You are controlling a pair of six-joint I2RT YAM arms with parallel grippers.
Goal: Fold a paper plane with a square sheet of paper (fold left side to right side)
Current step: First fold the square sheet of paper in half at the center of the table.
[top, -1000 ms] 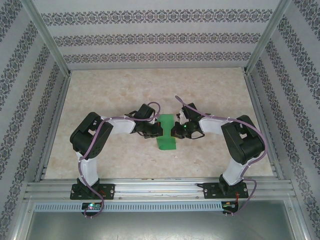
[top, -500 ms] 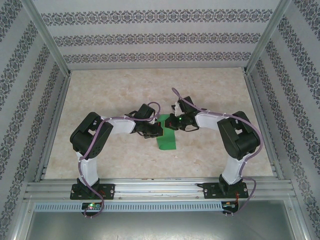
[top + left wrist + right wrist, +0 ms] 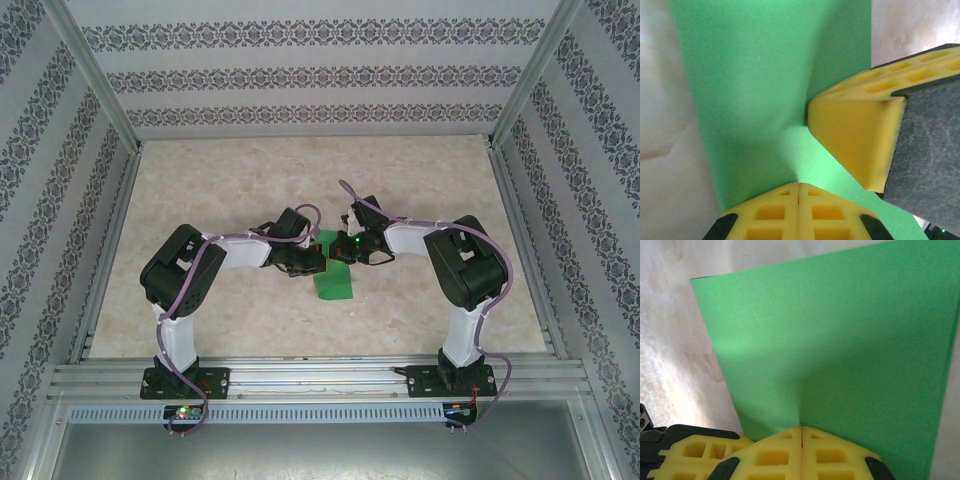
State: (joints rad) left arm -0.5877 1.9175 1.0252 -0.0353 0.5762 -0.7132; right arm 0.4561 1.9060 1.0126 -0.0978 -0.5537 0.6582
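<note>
Marbled tabletop (image 3: 200, 190), left end effector (image 3: 799, 186) closed, right end effector (image 3: 801, 430) closed, touching green paper (image 3: 840, 340)

A pale, marbled beige tabletop (image 3: 250, 180) sits boxed in by walls (image 3: 320, 75) papered white with dark ornamental bands. Aluminium posts (image 3: 97, 80) rise from its far corners, and grooved aluminium rails (image 3: 320, 378) run along its near edge. The light is soft and even.

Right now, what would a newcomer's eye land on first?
The bright green paper, a narrow strip at mid-table between the two arms. The left gripper and right gripper meet over its far half, yellow fingers shut, tips on the sheet. Around it, pale marbled table.
</note>
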